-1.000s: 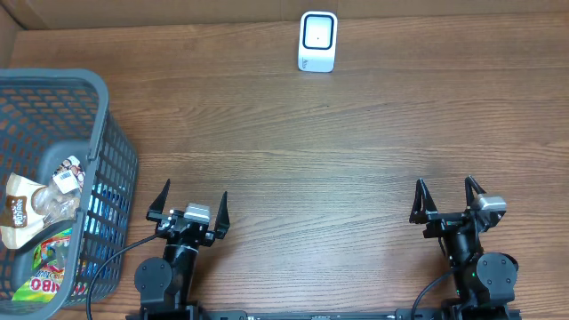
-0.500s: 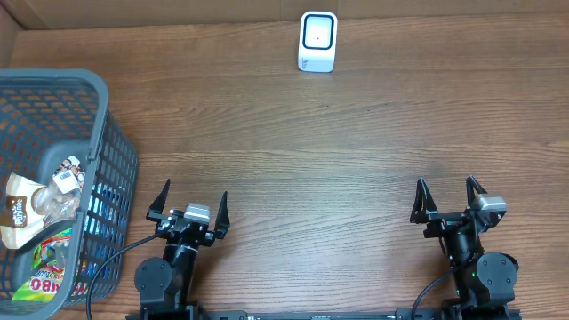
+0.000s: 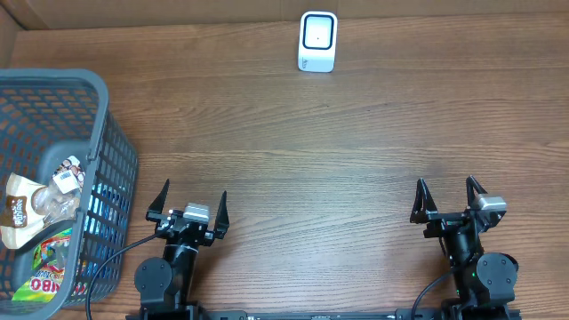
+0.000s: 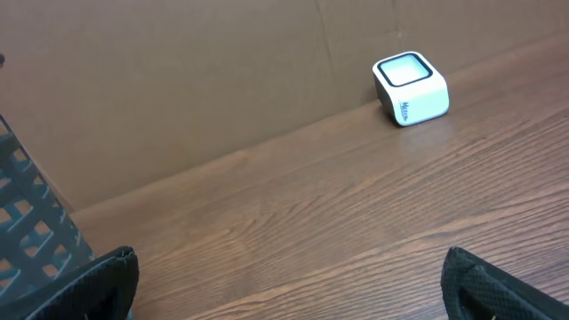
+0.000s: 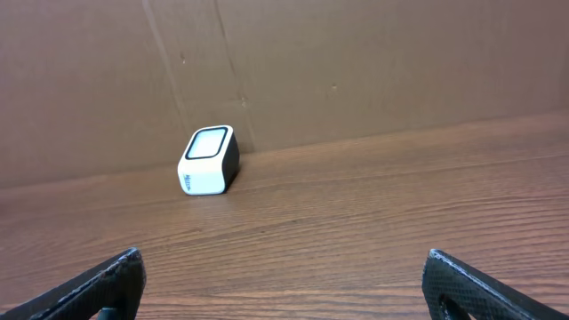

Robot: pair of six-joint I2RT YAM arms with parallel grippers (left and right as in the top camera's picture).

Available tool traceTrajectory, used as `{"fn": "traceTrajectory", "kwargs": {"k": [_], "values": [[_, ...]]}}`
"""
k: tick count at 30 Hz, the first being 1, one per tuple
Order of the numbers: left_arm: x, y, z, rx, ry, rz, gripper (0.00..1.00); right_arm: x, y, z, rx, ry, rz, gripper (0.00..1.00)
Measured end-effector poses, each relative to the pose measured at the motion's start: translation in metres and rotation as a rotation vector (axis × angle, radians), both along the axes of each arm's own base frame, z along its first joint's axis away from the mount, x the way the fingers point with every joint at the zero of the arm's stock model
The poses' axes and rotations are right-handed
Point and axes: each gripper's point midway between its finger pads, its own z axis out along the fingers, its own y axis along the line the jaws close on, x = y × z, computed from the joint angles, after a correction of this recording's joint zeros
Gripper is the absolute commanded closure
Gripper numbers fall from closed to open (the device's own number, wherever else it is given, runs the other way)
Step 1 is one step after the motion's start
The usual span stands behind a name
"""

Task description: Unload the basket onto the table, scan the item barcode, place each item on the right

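snack bag (image 3: 25,212): lower left, looks light and crinkly, pinch an edge
left gripper (image 3: 191,200), right gripper (image 3: 444,192): wide open

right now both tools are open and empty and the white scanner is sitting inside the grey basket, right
No. The white scanner stands on the table at its far edge, well away from the grey basket, as the overhead view shows. The left tool and right tool are indeed open and empty.
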Motion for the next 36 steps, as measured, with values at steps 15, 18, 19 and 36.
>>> {"fn": "traceTrajectory", "kwargs": {"k": [15,18,19,36], "values": [[0.002,0.003,0.026,-0.266,0.053,0.035,0.0,-0.002,0.0,0.02,0.003,-0.041,0.0,0.0],[0.006,0.004,0.055,-0.29,0.076,0.046,0.0,-0.007,0.0,0.048,0.007,-0.093,0.0,0.0],[0.01,0.005,0.071,-0.294,0.094,0.05,0.0,-0.009,-0.001,0.062,0.001,-0.113,0.0,0.0],[0.044,-0.012,0.206,-0.362,0.525,0.004,0.0,0.02,0.013,0.191,-0.061,0.22,0.072,0.0]]}}
